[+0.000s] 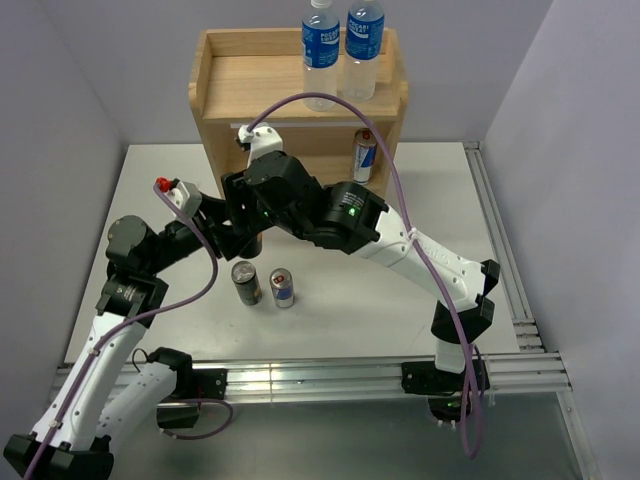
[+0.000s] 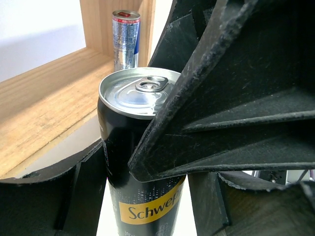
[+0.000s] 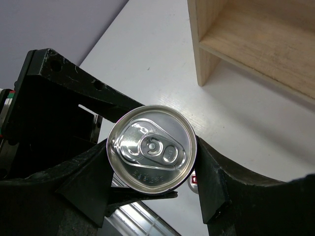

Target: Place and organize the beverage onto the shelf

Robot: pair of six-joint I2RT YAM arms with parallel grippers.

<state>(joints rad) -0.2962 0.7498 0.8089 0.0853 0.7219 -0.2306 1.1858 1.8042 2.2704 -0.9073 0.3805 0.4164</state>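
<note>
Between the shelf front and the arm bases, over the white table [image 1: 150, 190], both grippers meet on one black beverage can [image 2: 142, 162] with a silver top and a yellow "Schweppes" label band. The left gripper [image 2: 147, 196] has a finger against each side of the can body and clamps it. The right gripper [image 3: 152, 162] grips the same can just below its rim, one finger on either side. The can is upright; its base does not touch the table. The light natural-wood shelf unit [image 1: 240, 85], with two tiers and solid side panels, stands at the far edge of the table. On the right of its top board stand a clear plastic water bottle [image 1: 320, 45] with a blue label and a second matching bottle [image 1: 364, 45], side by side. A slim silver-and-blue can [image 1: 365, 155] stands upright at the right end of the lower tier. A dark can [image 1: 246, 283] and a short silver-and-blue can [image 1: 283, 288] stand side by side on the table, just nearer the arm bases than the grippers.
</note>
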